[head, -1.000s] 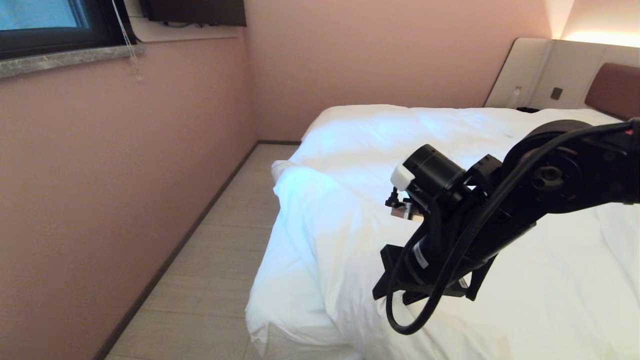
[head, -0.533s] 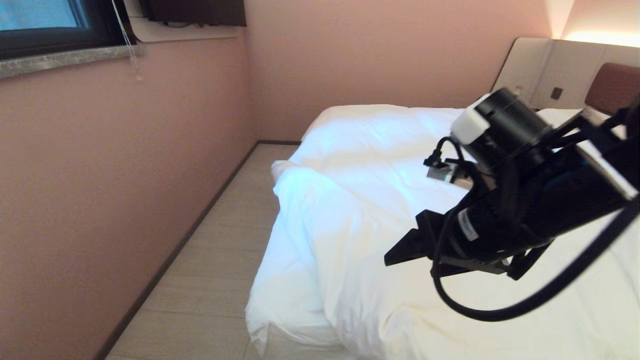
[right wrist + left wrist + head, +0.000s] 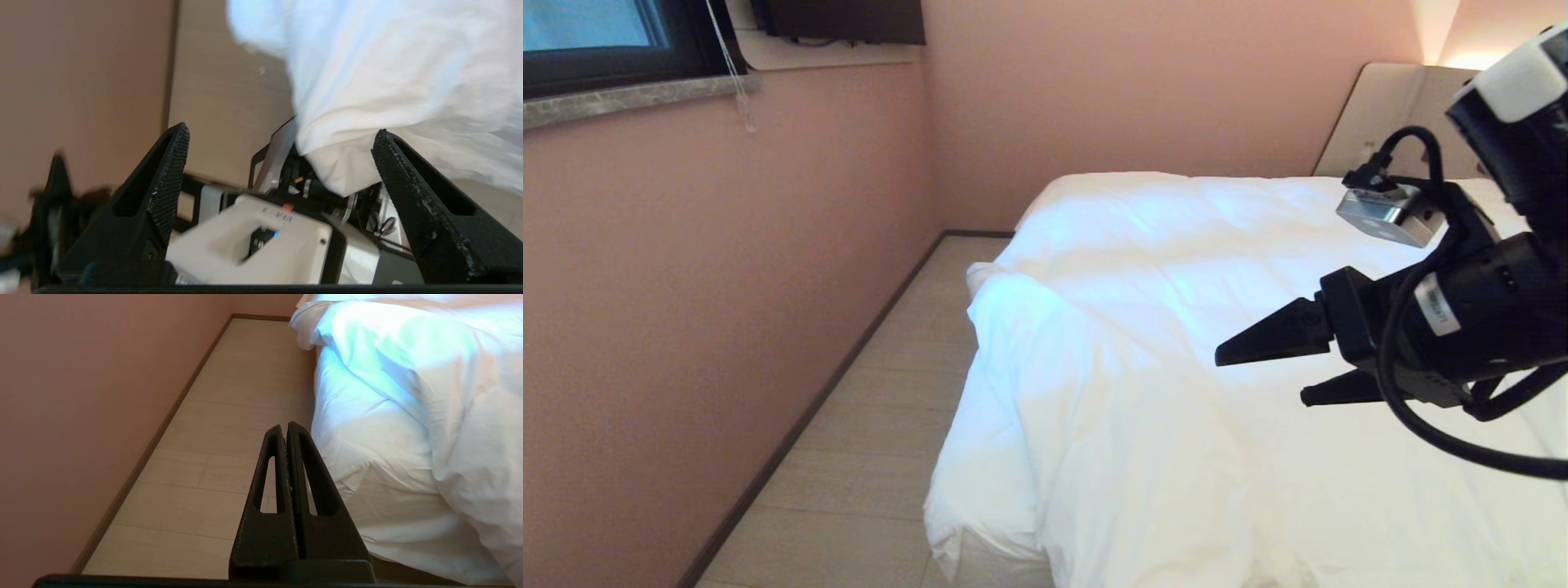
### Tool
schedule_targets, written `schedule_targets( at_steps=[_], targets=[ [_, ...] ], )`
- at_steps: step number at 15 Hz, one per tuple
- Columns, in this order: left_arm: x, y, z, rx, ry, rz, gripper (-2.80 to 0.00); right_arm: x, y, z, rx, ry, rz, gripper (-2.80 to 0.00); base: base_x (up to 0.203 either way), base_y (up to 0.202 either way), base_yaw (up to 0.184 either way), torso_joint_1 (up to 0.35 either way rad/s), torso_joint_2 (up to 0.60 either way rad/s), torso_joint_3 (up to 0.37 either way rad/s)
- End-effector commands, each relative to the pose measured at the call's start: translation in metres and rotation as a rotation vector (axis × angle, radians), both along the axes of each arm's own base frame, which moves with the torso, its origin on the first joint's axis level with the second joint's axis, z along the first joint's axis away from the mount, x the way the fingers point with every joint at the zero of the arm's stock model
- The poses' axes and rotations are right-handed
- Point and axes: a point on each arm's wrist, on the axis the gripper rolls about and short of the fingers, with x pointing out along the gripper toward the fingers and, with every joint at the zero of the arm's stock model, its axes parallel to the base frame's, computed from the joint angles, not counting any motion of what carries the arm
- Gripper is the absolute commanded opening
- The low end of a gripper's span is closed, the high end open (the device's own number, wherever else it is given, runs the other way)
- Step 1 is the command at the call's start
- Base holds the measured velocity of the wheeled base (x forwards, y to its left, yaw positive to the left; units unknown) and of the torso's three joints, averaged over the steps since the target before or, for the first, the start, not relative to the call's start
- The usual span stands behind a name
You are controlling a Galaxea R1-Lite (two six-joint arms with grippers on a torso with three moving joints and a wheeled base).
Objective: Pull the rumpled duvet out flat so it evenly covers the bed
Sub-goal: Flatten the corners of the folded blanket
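Observation:
The white puffy duvet lies over the bed, whose pale headboard panel shows at the far right. A rumpled fold sits at the duvet's left side, and its near corner hangs down towards the floor. My right gripper hovers above the duvet at the right, slanting down, open and holding nothing. In the right wrist view the right gripper frames the duvet's hanging edge without touching it. My left gripper is shut and empty, low beside the duvet's drooping corner.
A pink wall runs along the left, with a window sill high up. A narrow strip of pale floor lies between wall and bed. My own white and black base shows below the right gripper.
My right arm has swung up and to the right, off the duvet, and now slants down. Its fingers stand spread. The duvet's near fold has shifted a little to the left; the left arm has not moved.

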Motion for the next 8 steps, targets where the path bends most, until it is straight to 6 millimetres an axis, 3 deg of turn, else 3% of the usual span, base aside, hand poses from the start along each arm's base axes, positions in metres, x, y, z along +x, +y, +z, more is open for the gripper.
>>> schedule_targets(
  at_steps=[1,3,4,8],
  targets=[
    [0.0,0.0,0.0,-0.001,0.0,0.001,-2.8,0.031,0.0,-0.019,-0.037,0.063,-0.066,0.0,0.0,0.0,0.0,0.0,0.0,0.0],
    [0.0,0.0,0.0,-0.001,0.0,0.001,-2.8,0.063,-0.006,-0.038,-0.054,0.101,-0.139,0.0,0.0,0.0,0.0,0.0,0.0,0.0],
    [0.0,0.0,0.0,0.0,0.0,0.001,-2.8,0.079,-0.01,-0.048,-0.056,0.114,-0.173,-2.8,0.0,0.0,0.0,0.0,0.0,0.0],
    [0.0,0.0,0.0,-0.001,0.0,0.001,-2.8,0.115,-0.017,-0.066,-0.031,0.096,-0.242,-2.8,0.0,0.0,0.0,0.0,0.0,0.0]
  ],
)
